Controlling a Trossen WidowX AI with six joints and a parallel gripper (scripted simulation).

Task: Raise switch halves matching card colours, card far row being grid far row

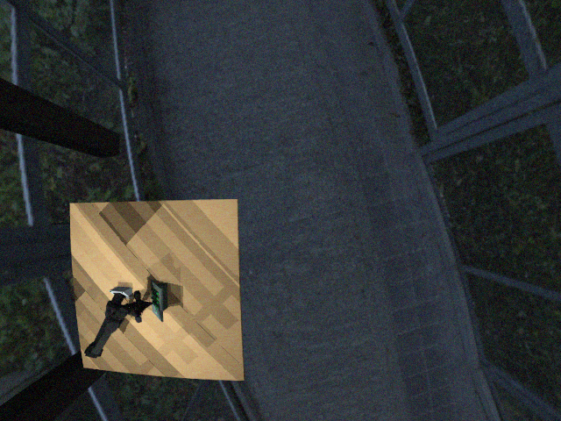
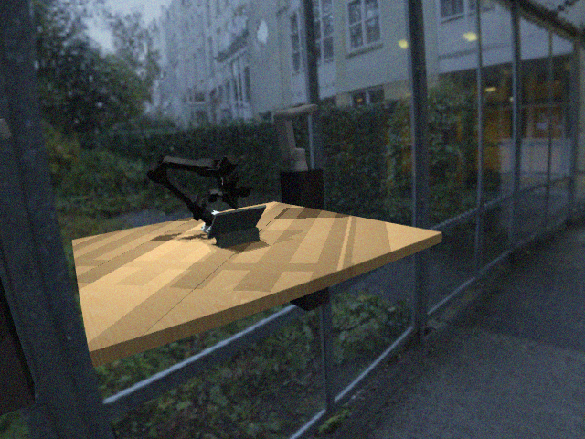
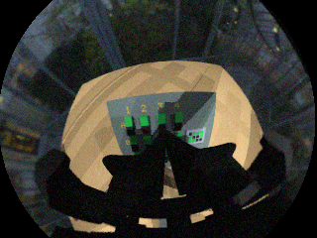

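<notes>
The tilted grey-green switch panel (image 1: 159, 314) (image 2: 239, 222) (image 3: 118, 106) stands on the table. In the wrist view, row A shows switch A1 (image 3: 129, 121), switch A2 (image 3: 144, 121), switch A3 (image 3: 161, 118) and switch A4 (image 3: 178, 117), each green on its far half and dark on its near half. Row B is partly hidden by the fingers; lower rows are mostly hidden. The small card (image 3: 195, 136) is at the panel's right; its squares are too small to read surely. My gripper (image 1: 151, 303) (image 2: 236, 208) (image 3: 164, 133) is shut and empty, its tips close over column 3, just below A3. Contact cannot be told.
The wooden table (image 1: 203, 281) (image 2: 188, 306) carries the panel and the arm. A pale plate (image 1: 121, 290) lies at the arm's base, on the arm's side of the panel. A dark shadow falls across the panel's upper right in the wrist view.
</notes>
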